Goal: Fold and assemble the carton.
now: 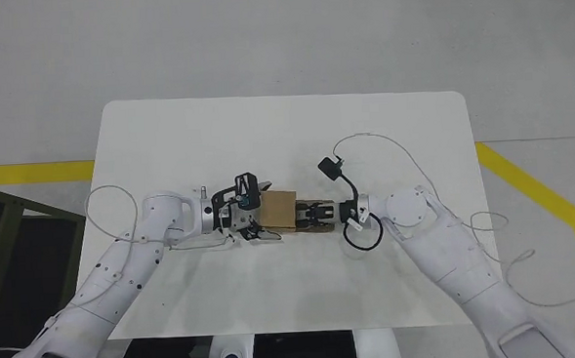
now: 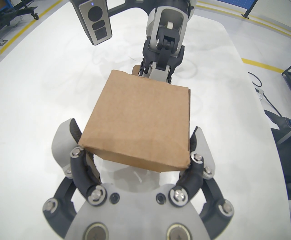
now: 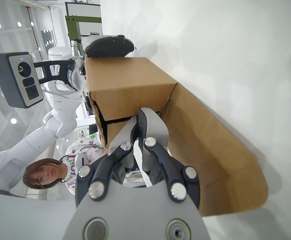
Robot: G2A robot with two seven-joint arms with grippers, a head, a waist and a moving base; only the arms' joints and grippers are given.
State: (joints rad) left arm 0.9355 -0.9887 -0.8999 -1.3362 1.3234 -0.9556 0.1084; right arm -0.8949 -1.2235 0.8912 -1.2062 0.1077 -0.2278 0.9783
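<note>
One carton [image 1: 280, 210], mid worktop [image 1: 168, 136], between two grippers. Left gripper [image 2: 134, 130]: fingers clamp the carton's sides at one end. Right gripper [image 3: 137, 118]: fingers clenched together at the opposite end, over one long flap [image 3: 216, 159] spread out. Carton well apart from every worktop edge. Yellow floor tape [image 1: 33, 173] beyond.

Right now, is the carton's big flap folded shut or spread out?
Spread out. The flap is held up off the table, reaching out from the carton beneath the right claw.
</note>
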